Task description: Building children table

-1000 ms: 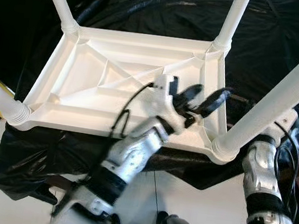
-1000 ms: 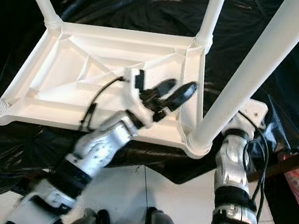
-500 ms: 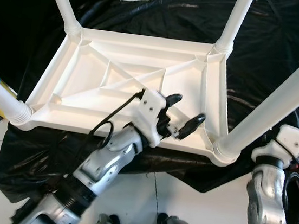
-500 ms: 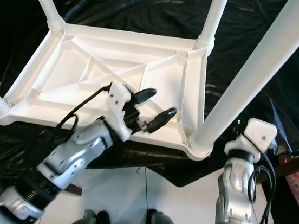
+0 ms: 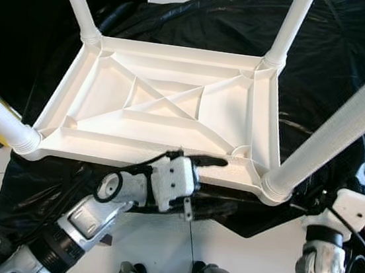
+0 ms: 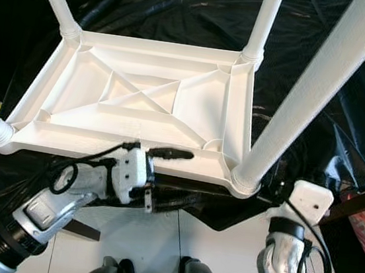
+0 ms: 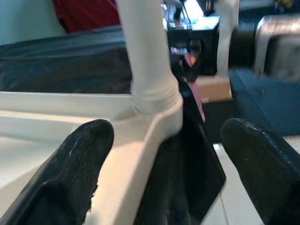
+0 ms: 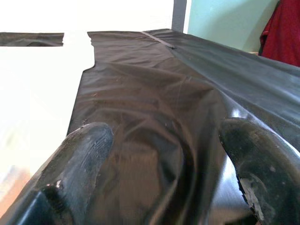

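Head views: you have the children's table (image 5: 172, 109) lying upside down on the black sheet (image 5: 350, 70) over the desk, and all four legs appear seated in their corner sockets, among them the near-right leg (image 5: 344, 123) and the far-right leg (image 5: 290, 26). By that, assembly looks close to done; what seems left is checking the joints and turning it upright. The left claw (image 5: 193, 184) is at the near rim of the tabletop, one finger lying along the top of that rim. The right arm (image 5: 327, 261) hangs low beside the near-right corner, apart from the table. Left wrist view: the left claw's fingers (image 7: 77, 164) stand apart, the near-right corner socket (image 7: 157, 110) between them; contact with the rim is probable, but blur stops you confirming it. Right wrist view: the right claw (image 8: 164, 159) is spread wide over the black sheet, gripping nothing.
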